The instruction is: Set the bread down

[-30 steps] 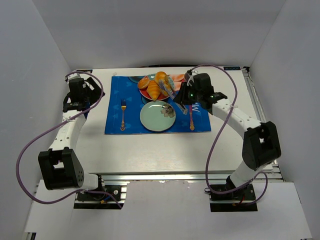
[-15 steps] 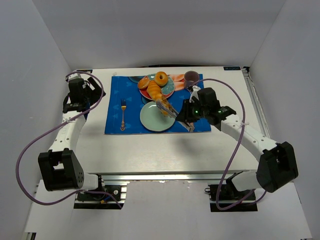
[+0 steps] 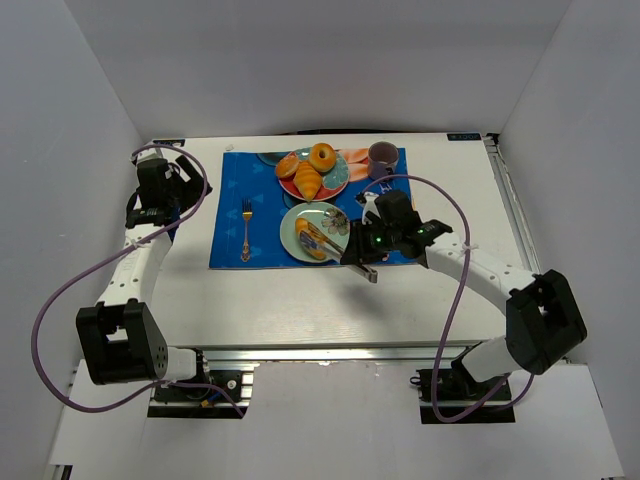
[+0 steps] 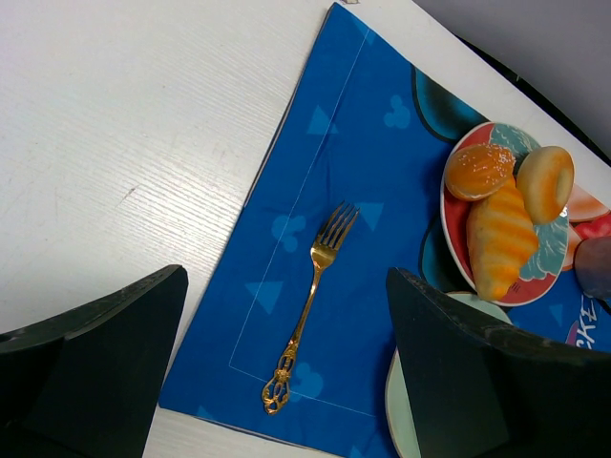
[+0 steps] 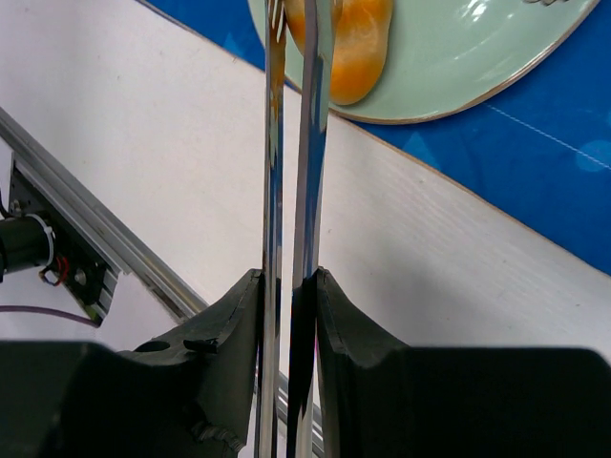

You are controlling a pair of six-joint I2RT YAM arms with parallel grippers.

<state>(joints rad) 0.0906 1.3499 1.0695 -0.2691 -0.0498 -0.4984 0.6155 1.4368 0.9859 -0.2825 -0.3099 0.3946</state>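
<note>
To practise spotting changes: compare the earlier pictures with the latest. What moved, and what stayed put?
The right tool, shut on tongs, swung from the red plate towards the near edge, carrying a roll to the green plate; the tongs still pinch it. The left arm, fork and other pastries stayed.

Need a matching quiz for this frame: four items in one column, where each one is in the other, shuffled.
Items:
1 fork
2 doughnut
3 tongs
4 roll in the tongs

Places:
a over the green plate
b clamped in the right gripper
c on the red plate
d on the blue mat, left of the plates

Pairs: 1-d, 2-c, 3-b, 4-a
</note>
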